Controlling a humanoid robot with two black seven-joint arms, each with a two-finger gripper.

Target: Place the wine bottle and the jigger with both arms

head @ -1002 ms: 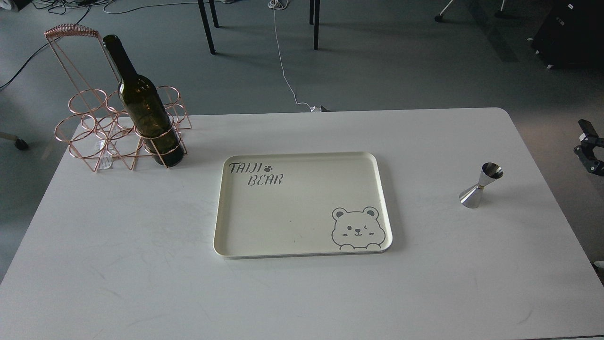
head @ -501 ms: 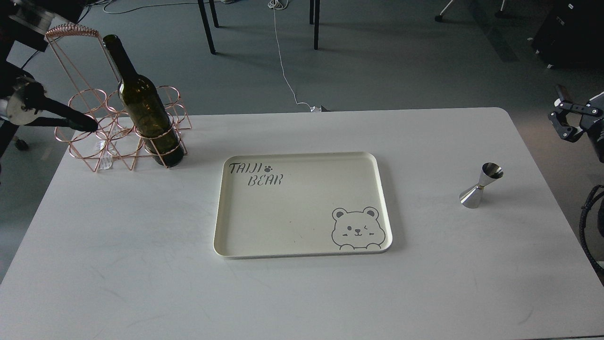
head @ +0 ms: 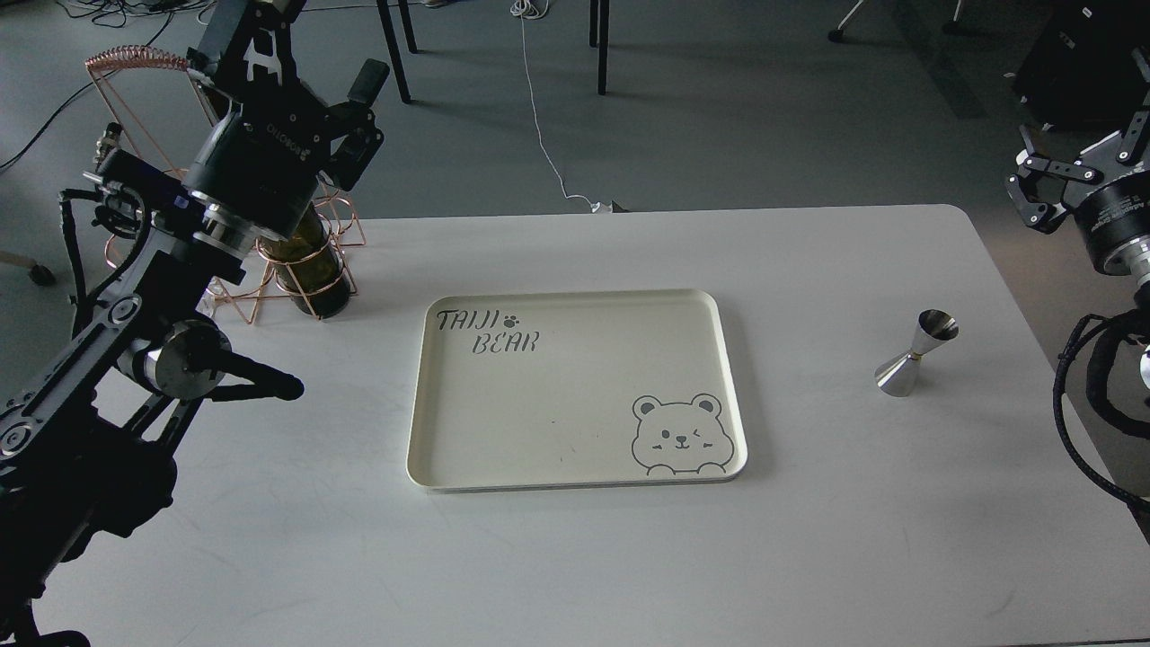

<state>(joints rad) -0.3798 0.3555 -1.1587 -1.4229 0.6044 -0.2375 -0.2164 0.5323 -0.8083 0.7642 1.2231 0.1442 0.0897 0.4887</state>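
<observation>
The wine bottle [head: 312, 270] stands in the front right ring of a copper wire rack [head: 346, 218] at the table's back left. Only its dark green lower body shows; my left arm hides its neck and shoulder. My left gripper [head: 301, 56] is raised in front of the bottle's upper part, with its fingers [head: 367, 83] spread open. They are not around the neck. The silver jigger [head: 916, 353] stands upright on the table at the right. My right gripper [head: 1071, 151] is open, above and beyond the table's right edge, well apart from the jigger.
A cream tray [head: 575, 294] printed with "TAIJI BEAR" and a bear face lies empty in the middle of the white table [head: 269, 539]. My left arm's elbow [head: 189, 359] hangs over the table's left part. Chair legs and cables are on the floor behind.
My left arm has swung in from the left edge in front of the bottle, hiding its top. My right gripper has moved up and further into view. Bottle and jigger have not moved.
</observation>
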